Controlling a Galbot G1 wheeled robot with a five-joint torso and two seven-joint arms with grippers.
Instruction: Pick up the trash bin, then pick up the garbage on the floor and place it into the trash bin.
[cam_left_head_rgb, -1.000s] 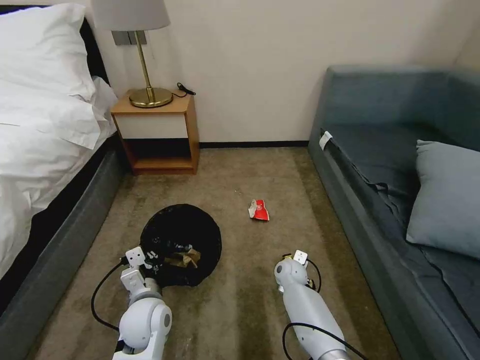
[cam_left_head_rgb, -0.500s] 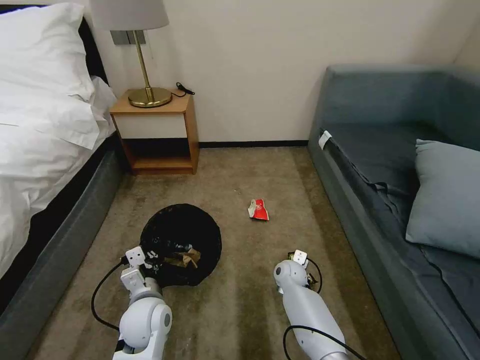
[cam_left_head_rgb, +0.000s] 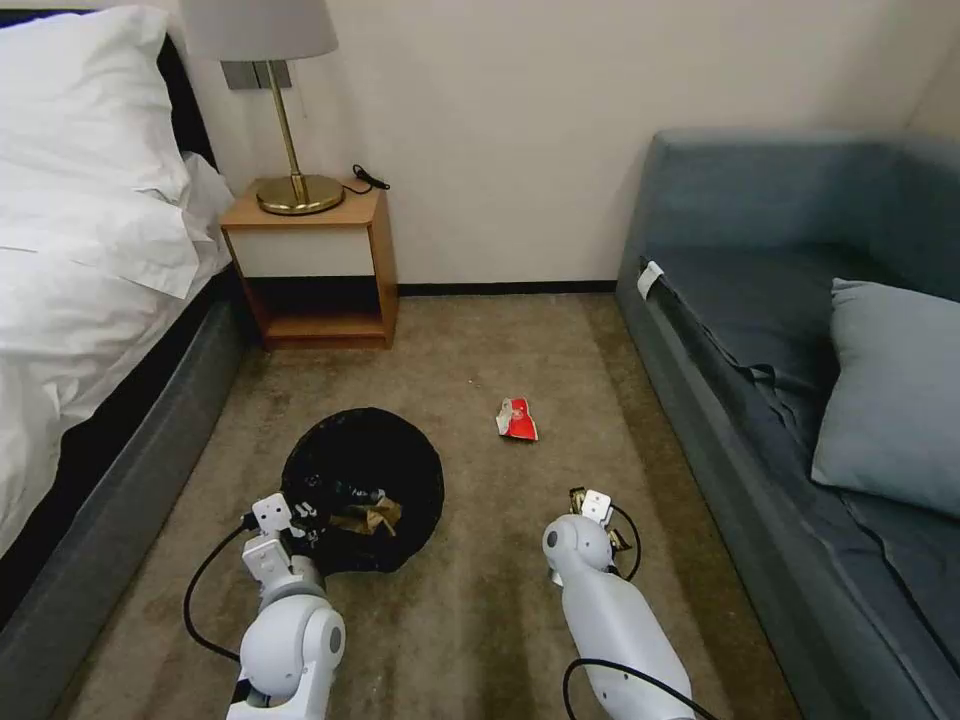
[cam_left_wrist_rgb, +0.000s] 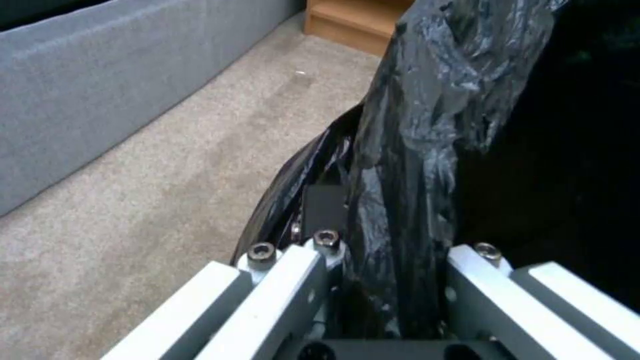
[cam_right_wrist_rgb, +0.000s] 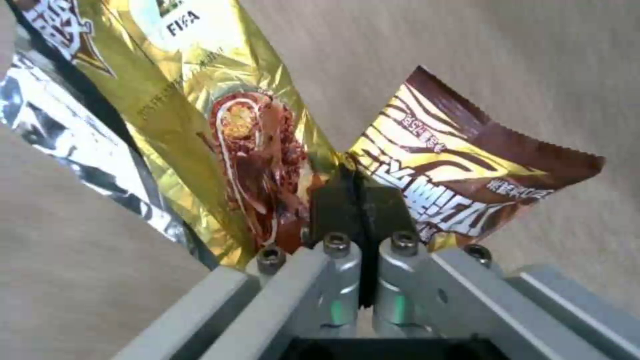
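Lower left of the head view: the left gripper (cam_left_head_rgb: 300, 520) is at the near rim of the trash bin (cam_left_head_rgb: 362, 488), which it holds up off the carpet (cam_left_head_rgb: 480, 620). In the left wrist view the jaws are clamped on the rim with the black liner bag (cam_left_wrist_rgb: 413, 150) bunched between them. Crumpled brown paper (cam_left_head_rgb: 366, 516) lies inside the bin.

Lower centre-right of the head view: the right gripper (cam_left_head_rgb: 590, 515) is low over the carpet, well apart from the bin. In the right wrist view its fingers (cam_right_wrist_rgb: 340, 200) are pressed together on the gold-brown snack wrapper (cam_right_wrist_rgb: 427, 175), pinched near a fold, with both ends fanning out free.

A red-and-white wrapper (cam_left_head_rgb: 517, 420) lies on the carpet at frame centre, beyond both grippers and between bin and sofa (cam_left_head_rgb: 800, 400).

Handling notes (judgement):
- Snack wrapper: very light, thin, glossy foil; likely slippery and without stiffness. A pinch across a crease or doubled layer, as now, should hold best; loose ends may catch the bin edge.
- Red-and-white wrapper: flat and light; take it at a raised edge or fold.
- Trash bin: light, rigid wall. The liner is soft and slick, so the grip must include the rim itself, not film alone.
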